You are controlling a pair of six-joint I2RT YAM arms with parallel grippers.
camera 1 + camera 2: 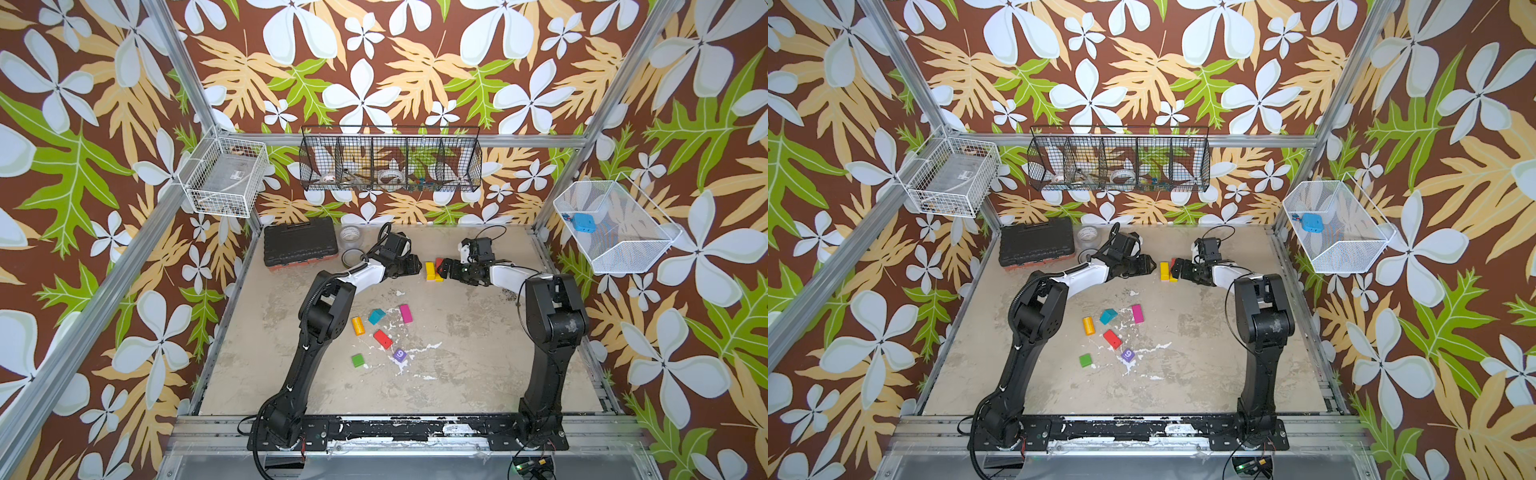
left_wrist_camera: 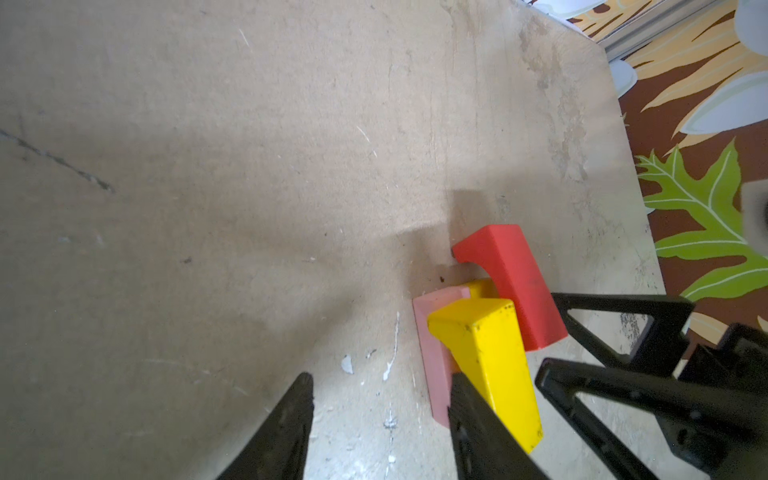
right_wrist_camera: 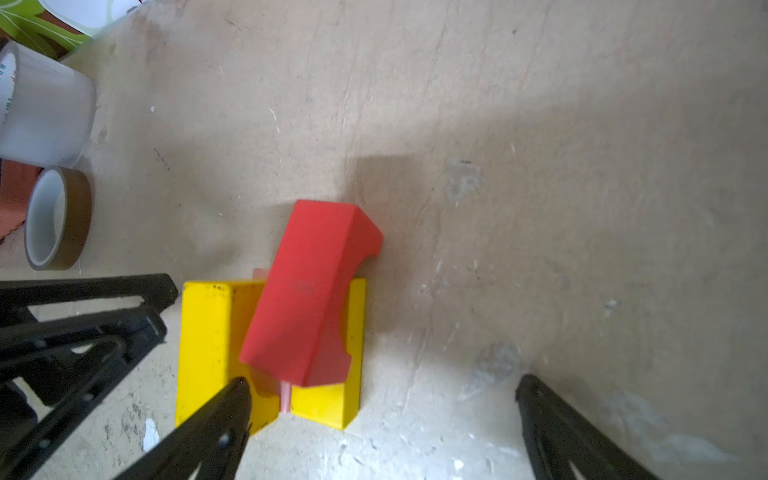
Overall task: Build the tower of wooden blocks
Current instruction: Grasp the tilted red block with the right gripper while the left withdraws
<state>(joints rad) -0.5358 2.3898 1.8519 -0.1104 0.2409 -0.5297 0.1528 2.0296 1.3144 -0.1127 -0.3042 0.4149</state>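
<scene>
The left gripper [image 2: 380, 376] is partly open with only bare table [image 2: 208, 166] between its fingers [image 2: 286, 424], so it holds nothing. One finger crosses in front of a yellow block [image 2: 490, 365], but I cannot tell whether they touch. The right gripper [image 3: 382, 379] is spread wide and also holds nothing, with one fingertip over the edge of the same little stack [image 1: 434, 270]. In both top views the two grippers face each other from either side of that stack, near the back middle of the table. The stack is two yellow blocks side by side with a pink block [image 2: 432, 353] showing beside and between them. A red arched block [image 3: 307, 291] lies crooked over the top. Well apart, toward the front, loose blocks lie scattered: orange [image 1: 358, 326], teal [image 1: 376, 316], magenta [image 1: 406, 313], red [image 1: 382, 338], green [image 1: 357, 360] and a purple cube [image 1: 399, 355] marked 9. A black toolbox [image 1: 299, 245], a clear jar [image 1: 350, 237] and a roll of tape [image 3: 58, 218] sit at the back left.
</scene>
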